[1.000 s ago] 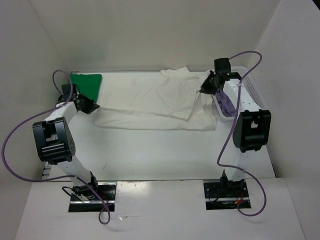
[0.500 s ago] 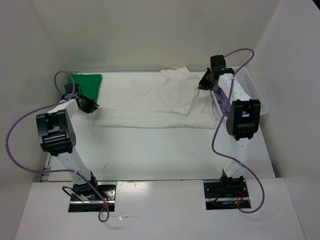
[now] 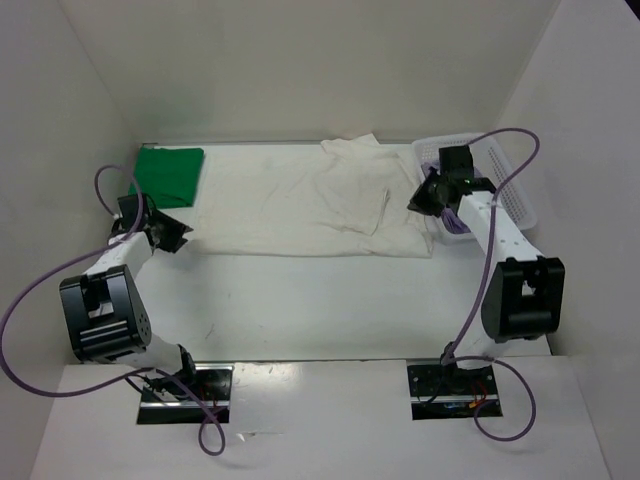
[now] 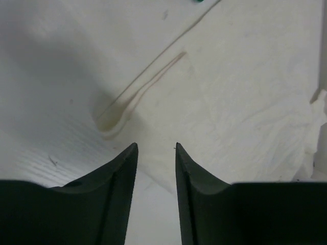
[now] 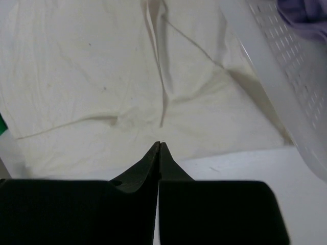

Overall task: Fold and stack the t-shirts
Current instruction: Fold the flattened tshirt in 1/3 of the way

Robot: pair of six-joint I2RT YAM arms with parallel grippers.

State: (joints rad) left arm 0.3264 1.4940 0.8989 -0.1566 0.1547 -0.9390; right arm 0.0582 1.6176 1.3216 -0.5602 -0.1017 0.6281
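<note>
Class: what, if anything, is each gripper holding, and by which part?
Nothing is held. The left gripper stands open by the white t-shirt, its jaws empty; the right gripper is shut with no cloth caught in it.

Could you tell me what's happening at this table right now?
Two arms are working on a white shirt spread across the table. The left gripper sits at the shirt's left edge, jaws apart and holding nothing. The right gripper is at its right edge, shut, with no cloth visible in it. A folded green shirt lies in the far left corner, and a purple shirt sits in the basket.
</note>
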